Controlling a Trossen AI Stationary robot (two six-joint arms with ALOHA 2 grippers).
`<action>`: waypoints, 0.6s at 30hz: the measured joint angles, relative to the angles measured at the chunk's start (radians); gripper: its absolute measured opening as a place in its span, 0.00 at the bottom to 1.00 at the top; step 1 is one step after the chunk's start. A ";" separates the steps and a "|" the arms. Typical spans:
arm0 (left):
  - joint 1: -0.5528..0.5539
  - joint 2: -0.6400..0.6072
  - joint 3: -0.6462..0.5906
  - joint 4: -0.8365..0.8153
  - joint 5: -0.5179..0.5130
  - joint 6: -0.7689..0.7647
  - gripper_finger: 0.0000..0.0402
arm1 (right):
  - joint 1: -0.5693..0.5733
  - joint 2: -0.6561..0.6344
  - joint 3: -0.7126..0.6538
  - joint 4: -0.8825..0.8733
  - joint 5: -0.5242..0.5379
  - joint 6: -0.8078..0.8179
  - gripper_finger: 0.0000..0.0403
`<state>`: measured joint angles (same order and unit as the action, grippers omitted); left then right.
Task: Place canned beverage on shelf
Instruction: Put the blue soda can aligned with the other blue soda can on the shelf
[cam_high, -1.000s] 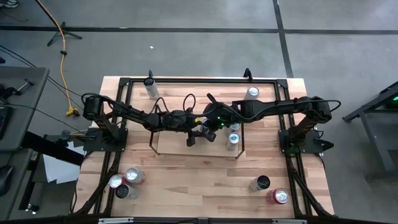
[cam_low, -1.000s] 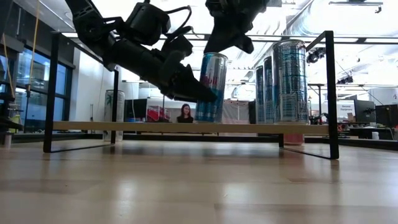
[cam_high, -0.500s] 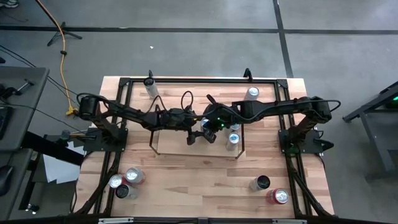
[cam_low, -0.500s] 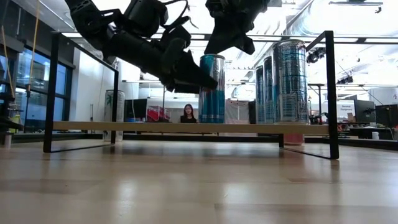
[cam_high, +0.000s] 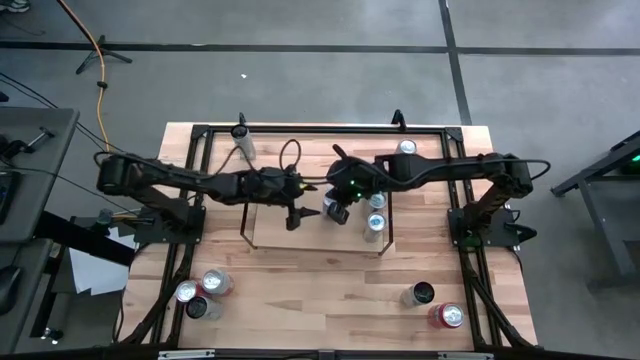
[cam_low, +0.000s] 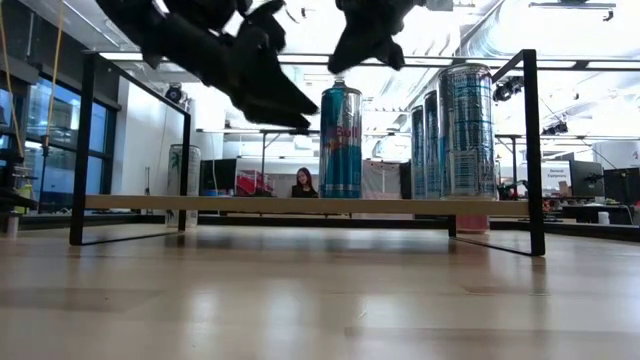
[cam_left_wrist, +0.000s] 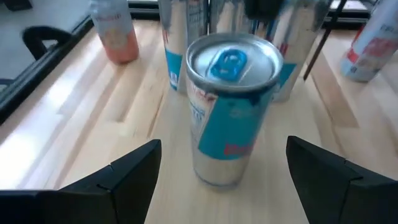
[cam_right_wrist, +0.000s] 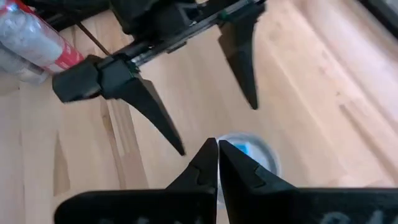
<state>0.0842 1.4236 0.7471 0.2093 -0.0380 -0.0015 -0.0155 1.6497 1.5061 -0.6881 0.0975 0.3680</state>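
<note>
Wood-plank tabletop (cam_high: 330, 295), grey floor around; shelf (cam_low: 300, 204) at its middle, blue can (cam_low: 341, 140) upright on the board.
Left gripper (cam_high: 296, 212) hangs beside the can, not touching, fingers (cam_left_wrist: 134, 171) wide with the can between and beyond them. Right gripper (cam_right_wrist: 217, 149) hovers above the can top, fingers (cam_right_wrist: 202, 163) pressed together, empty. More cans (cam_low: 450, 130) stand toward the shelf's right end. Loose cans (cam_high: 203, 292) near the tabletop's front corners.

The tall blue-and-silver metal can (cam_low: 341, 140) standing on the light-wood shelf (cam_low: 300, 204) reads "Red Bull" in red letters.
</note>
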 joint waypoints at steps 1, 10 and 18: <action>0.002 -0.025 0.000 -0.015 0.000 0.007 0.74 | -0.005 0.000 0.019 -0.015 0.000 -0.009 0.00; 0.027 -0.311 0.001 -0.136 -0.143 -0.055 0.74 | -0.049 -0.001 0.206 -0.135 -0.070 -0.186 0.02; 0.027 -0.520 0.001 -0.070 -0.296 -0.084 0.74 | -0.076 0.004 0.231 -0.161 -0.226 -0.363 0.38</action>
<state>0.1112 0.9037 0.7479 0.1395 -0.3342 -0.0855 -0.0919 1.6532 1.7372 -0.8496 -0.1288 0.0051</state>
